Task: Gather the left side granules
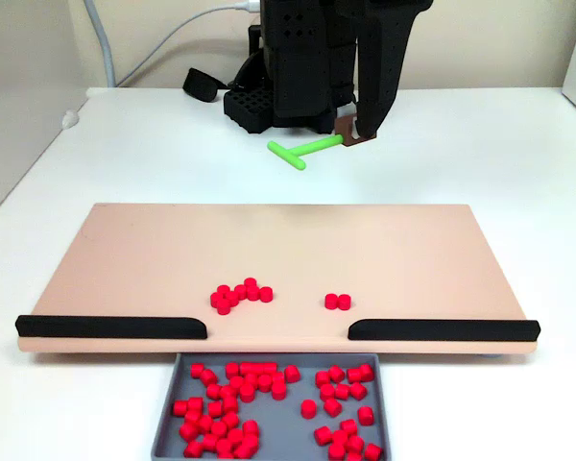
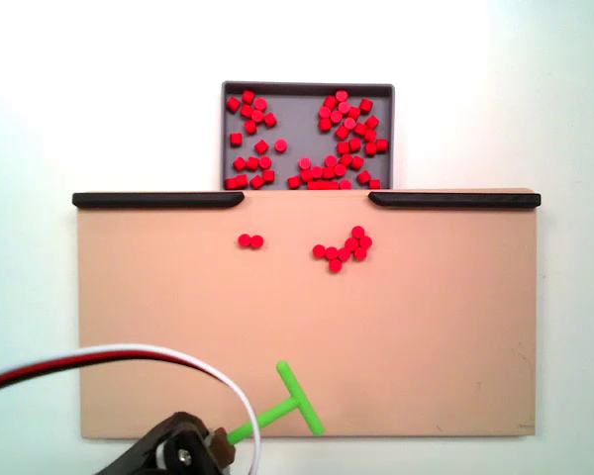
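gripper closed on the green t-tool, a fingertip visible in one fixed view, the gripper cut off by the frame in the other.
the granules, tiny matte red stubby cylinders, lie clustered on the tan board just above the gap between its black rails, a pair of pellets nearby.

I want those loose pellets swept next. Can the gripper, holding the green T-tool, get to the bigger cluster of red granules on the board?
Probably yes. The gripper holds the green T-tool at the board's far edge, and bare board lies between it and the granules.
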{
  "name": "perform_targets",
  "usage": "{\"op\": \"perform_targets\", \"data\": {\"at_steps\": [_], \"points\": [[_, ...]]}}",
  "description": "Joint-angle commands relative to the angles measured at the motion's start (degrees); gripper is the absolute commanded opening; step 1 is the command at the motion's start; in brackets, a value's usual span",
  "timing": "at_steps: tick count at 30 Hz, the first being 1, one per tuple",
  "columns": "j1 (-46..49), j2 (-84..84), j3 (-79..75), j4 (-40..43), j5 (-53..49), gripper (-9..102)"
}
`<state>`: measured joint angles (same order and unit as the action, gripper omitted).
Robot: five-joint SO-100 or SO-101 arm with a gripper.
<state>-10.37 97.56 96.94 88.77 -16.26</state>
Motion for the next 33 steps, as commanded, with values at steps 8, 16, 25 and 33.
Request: {"op": "perform_targets", "data": {"at_steps": [8,16,25,33], "points": [[-6.5,-13.6,-19.3,0.2,17.2,0],[-7.7,-23.8,-30.6,0.2,22.9,0],[-9.3,-31.8,-40.1,0.2,27.6,0],[-9.2,-35.8,-41.2,0.2,30.1,0]]}}
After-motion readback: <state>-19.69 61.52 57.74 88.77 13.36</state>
